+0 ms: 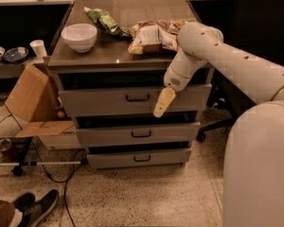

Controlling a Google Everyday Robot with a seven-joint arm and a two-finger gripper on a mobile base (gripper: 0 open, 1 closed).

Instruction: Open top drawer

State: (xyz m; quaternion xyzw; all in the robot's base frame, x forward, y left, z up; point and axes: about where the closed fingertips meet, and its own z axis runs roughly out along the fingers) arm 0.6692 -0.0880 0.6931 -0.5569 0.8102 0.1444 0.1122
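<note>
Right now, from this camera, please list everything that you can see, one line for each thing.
cabinet: one, grey, centre
top drawer: one, grey, highest
lower drawers: two, grey, below it
bowl: one, white, cabinet top, left
bag: one, green, behind the bowl
snack bag: one, tan, cabinet top, right
cardboard box: one, brown, floor, left of cabinet
shoes: two, dark, floor, bottom left
arm: one, white, reaching from the right
gripper: one, tan, before the top drawer, right of its handle
</note>
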